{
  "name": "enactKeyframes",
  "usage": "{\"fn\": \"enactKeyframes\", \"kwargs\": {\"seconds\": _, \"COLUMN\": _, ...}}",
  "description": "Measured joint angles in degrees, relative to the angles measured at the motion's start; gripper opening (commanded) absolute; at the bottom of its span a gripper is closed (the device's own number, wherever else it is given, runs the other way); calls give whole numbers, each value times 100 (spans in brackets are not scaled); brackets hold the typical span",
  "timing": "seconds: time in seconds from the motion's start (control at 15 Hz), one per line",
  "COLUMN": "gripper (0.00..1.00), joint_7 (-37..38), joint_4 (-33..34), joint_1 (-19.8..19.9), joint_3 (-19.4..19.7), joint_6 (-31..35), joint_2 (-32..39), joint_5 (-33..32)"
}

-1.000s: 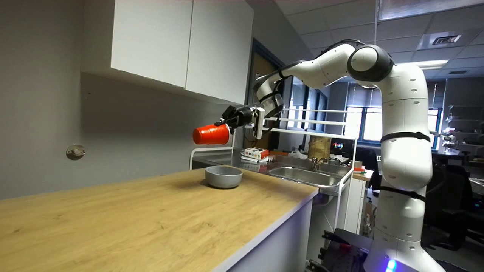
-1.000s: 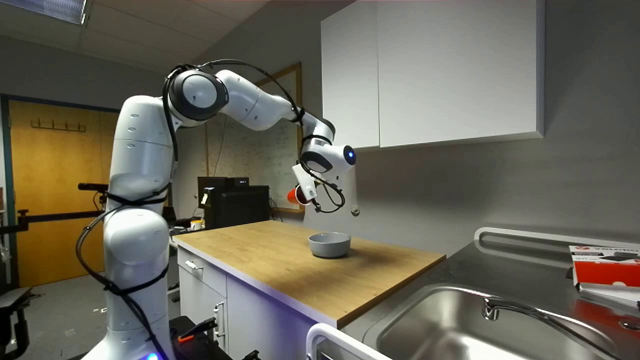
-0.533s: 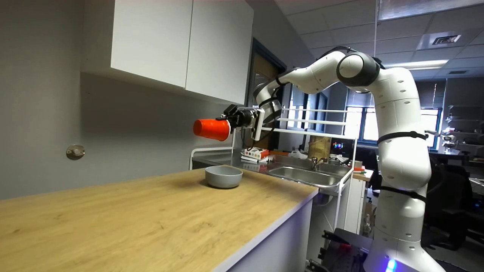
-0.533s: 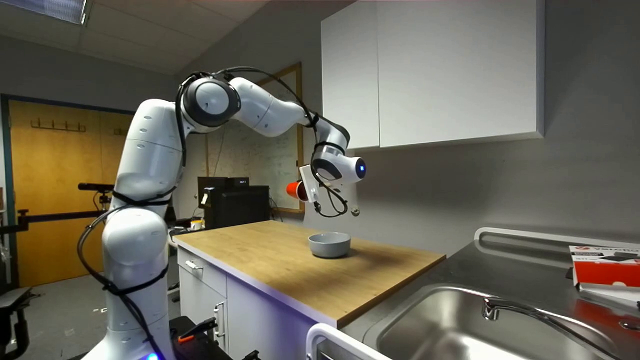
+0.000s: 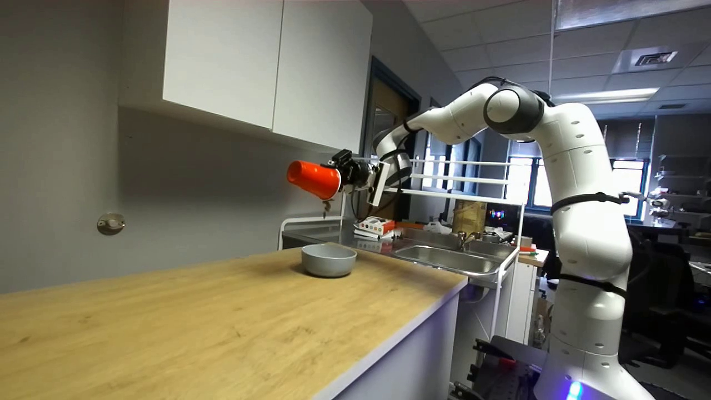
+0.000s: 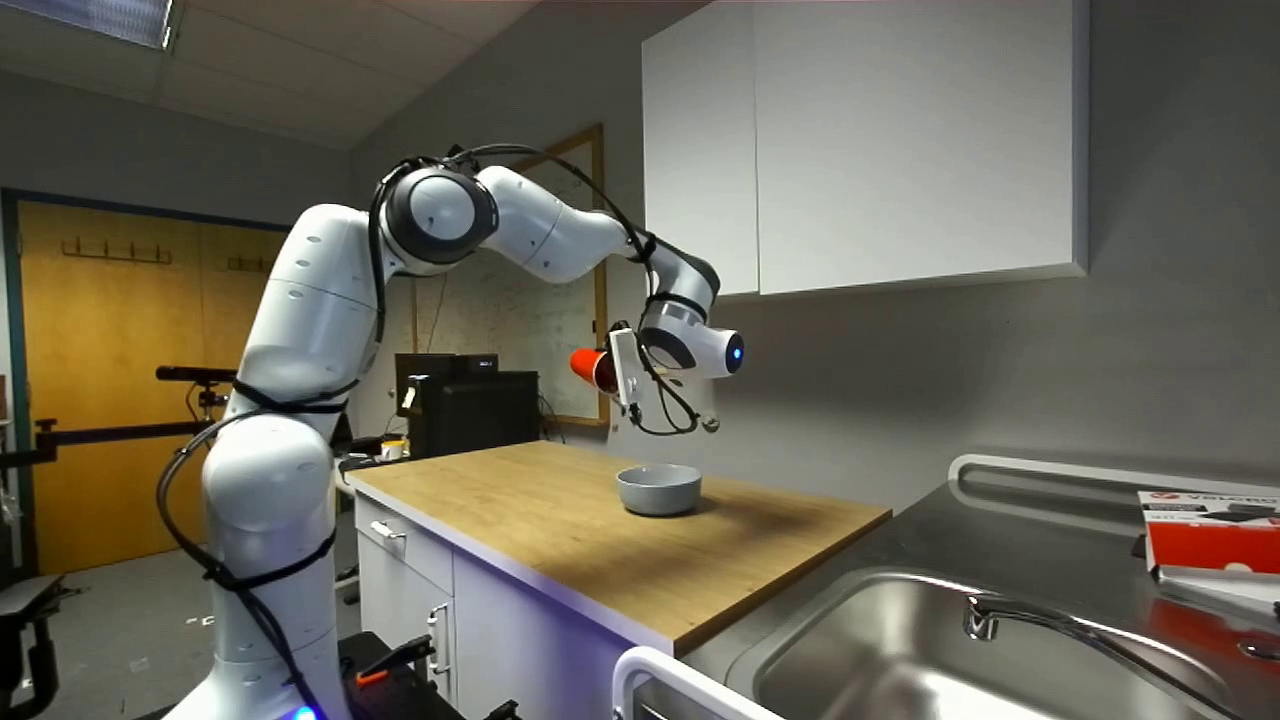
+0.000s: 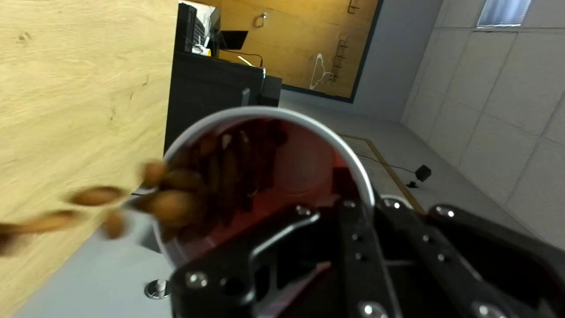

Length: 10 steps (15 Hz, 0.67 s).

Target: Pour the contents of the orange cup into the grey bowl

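Note:
The orange cup (image 5: 314, 179) is held in the air above the grey bowl (image 5: 329, 265). It is tilted past level, base up and mouth down toward my arm. Brown nut-like pieces (image 5: 326, 208) fall from its mouth toward the bowl. In the wrist view the cup's inside (image 7: 304, 163) shows more pieces, with several blurred ones (image 7: 97, 195) spilling over the rim. My gripper (image 5: 340, 165) is shut on the cup's wall at the rim; its fingers (image 7: 359, 205) cross the rim. The bowl also shows in an exterior view (image 6: 658, 492); its inside is hidden.
The bowl stands on a wooden counter (image 5: 222, 328), near its end beside a steel sink (image 6: 880, 650). White wall cabinets (image 5: 266, 66) hang above, near the arm. A white rack (image 5: 461, 194) stands by the sink. A red-white box (image 6: 1210, 535) lies beyond the sink.
The cup has tipped further, its base rising more than its mouth, and pieces now fall out. The arm's elbow has lowered and shifted toward the counter. The bowl has not moved.

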State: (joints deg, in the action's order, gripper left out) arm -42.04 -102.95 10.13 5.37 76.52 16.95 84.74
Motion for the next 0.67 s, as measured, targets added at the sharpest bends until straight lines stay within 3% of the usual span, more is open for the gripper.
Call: {"fn": "enactKeyframes", "kwargs": {"seconds": 0.67, "gripper": 1, "joint_7": 186, "joint_4": 61, "joint_1": 5, "joint_3": 18, "joint_6": -302, "joint_2": 144, "joint_5": 475}}
